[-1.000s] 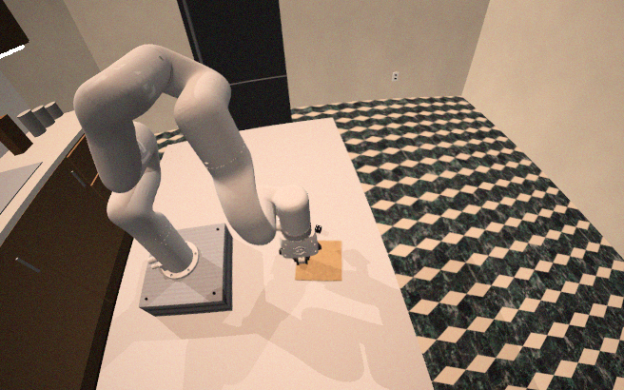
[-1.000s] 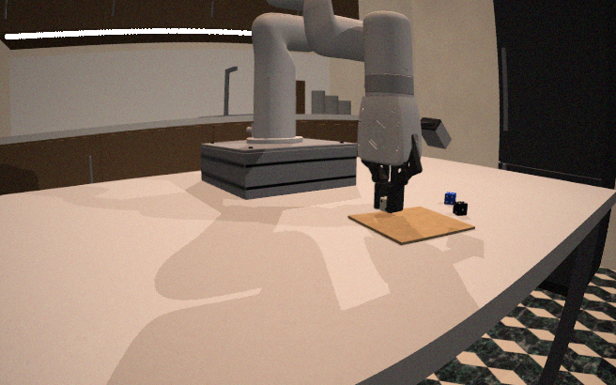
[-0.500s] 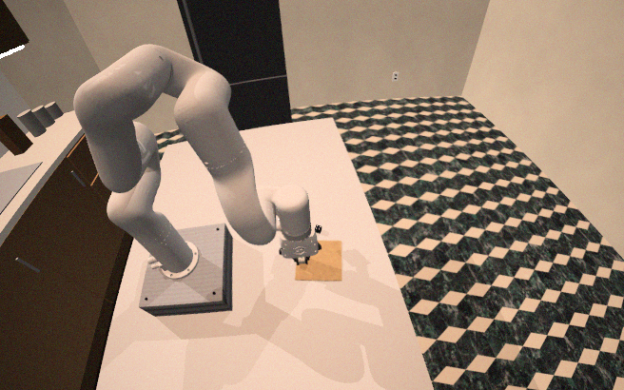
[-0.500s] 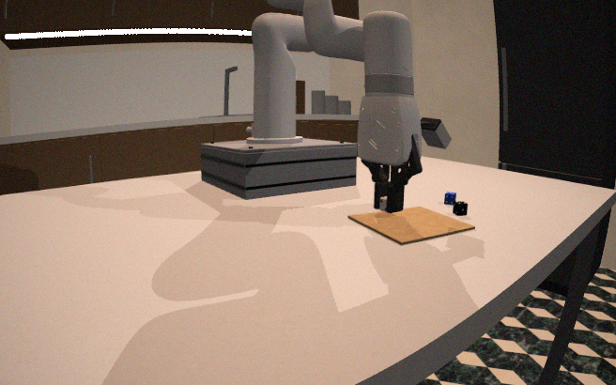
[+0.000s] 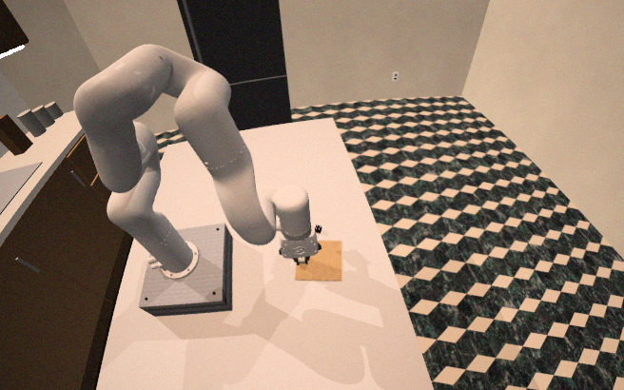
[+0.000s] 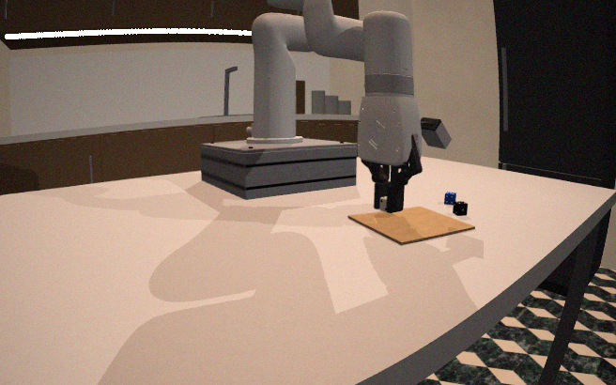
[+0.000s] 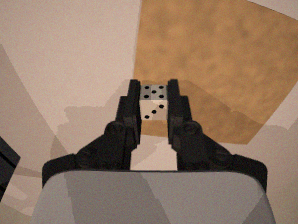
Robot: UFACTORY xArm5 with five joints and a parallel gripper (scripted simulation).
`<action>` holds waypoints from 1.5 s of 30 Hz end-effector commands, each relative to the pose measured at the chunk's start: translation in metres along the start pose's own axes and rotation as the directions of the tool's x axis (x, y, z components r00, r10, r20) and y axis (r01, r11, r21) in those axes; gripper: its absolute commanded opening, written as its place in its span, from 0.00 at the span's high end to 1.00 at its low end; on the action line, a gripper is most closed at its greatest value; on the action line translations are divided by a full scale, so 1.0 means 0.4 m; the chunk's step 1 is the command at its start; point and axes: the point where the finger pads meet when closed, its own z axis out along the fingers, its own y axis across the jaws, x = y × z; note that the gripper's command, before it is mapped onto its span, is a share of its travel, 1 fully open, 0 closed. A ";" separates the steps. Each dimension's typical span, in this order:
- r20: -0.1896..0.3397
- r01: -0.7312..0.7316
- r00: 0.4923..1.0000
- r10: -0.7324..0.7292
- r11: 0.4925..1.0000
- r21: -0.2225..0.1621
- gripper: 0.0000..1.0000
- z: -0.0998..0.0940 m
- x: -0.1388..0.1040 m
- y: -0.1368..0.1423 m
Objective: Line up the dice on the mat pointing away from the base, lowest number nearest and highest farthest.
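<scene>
My gripper [image 5: 302,260] [image 6: 389,205] [image 7: 154,93] is shut on a white die [image 6: 384,202] [image 7: 154,102]. It holds the die very low over the edge of the tan square mat [image 5: 325,268] [image 6: 415,224] [image 7: 220,50] that lies nearest the robot's base. I cannot tell whether the die touches the mat. A blue die [image 6: 450,197] and a black die [image 5: 318,228] [image 6: 460,207] lie on the table just beyond the mat's far side, off the mat and close together. The blue die is hidden behind the wrist in the top view.
The robot's grey base block [image 5: 190,271] [image 6: 277,164] stands on the pale table [image 5: 285,152] [image 6: 188,282] to the left of the mat. The table's right edge runs close to the mat, with checkered floor [image 5: 476,214] beyond.
</scene>
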 end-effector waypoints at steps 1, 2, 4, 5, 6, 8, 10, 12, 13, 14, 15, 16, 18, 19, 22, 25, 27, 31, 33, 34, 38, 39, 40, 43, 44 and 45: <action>0.000 0.000 1.000 0.000 1.000 -0.003 0.85 -0.002 0.000 0.003; 0.000 0.000 1.000 0.000 1.000 -0.003 0.85 -0.002 0.000 0.003; 0.000 0.000 1.000 0.000 1.000 -0.003 0.85 -0.002 0.000 0.003; 0.000 0.000 1.000 0.000 1.000 -0.003 0.85 -0.002 0.000 0.003; 0.000 0.000 1.000 0.000 1.000 -0.003 0.85 -0.002 0.000 0.003; 0.000 0.000 1.000 0.000 1.000 -0.003 0.85 -0.001 0.000 0.003; 0.000 0.000 1.000 0.000 1.000 -0.003 0.85 -0.001 0.000 0.003; 0.000 0.000 1.000 0.000 1.000 -0.003 0.85 0.000 0.000 0.003; 0.000 0.000 1.000 0.000 1.000 -0.003 0.85 0.001 0.000 0.003; 0.000 0.000 1.000 0.000 1.000 -0.003 0.85 0.002 0.000 0.003; 0.000 0.000 1.000 0.000 1.000 -0.003 0.85 0.003 0.000 0.003; 0.000 0.000 1.000 0.000 1.000 -0.003 0.85 0.003 0.000 0.003; 0.000 0.000 1.000 0.000 1.000 -0.003 0.85 0.004 0.000 0.003; 0.000 0.000 1.000 0.000 1.000 -0.003 0.85 0.004 0.000 0.003; 0.000 0.000 1.000 0.000 1.000 -0.003 0.85 0.007 0.000 0.003; 0.000 0.000 1.000 0.000 1.000 -0.003 0.85 0.008 0.000 0.003; 0.000 0.000 1.000 0.000 1.000 -0.003 0.85 0.009 0.000 0.003; 0.000 0.000 1.000 0.000 1.000 -0.003 0.85 0.009 0.000 0.003; 0.000 0.000 1.000 0.000 1.000 -0.003 0.85 0.009 0.000 0.003; 0.000 0.000 1.000 0.000 1.000 -0.003 0.85 0.009 0.000 0.003; 0.000 0.000 1.000 0.000 1.000 -0.003 0.85 0.009 0.000 0.003; 0.000 0.000 1.000 0.000 1.000 -0.003 0.85 0.009 0.000 0.003; 0.000 0.000 1.000 0.000 1.000 -0.003 0.85 0.009 0.000 0.003; 0.000 0.000 1.000 0.000 1.000 -0.003 0.85 0.009 0.000 0.003; 0.000 0.000 1.000 0.000 1.000 -0.003 0.85 0.009 0.000 0.003; 0.000 0.000 1.000 0.000 1.000 -0.003 0.85 0.009 0.000 0.003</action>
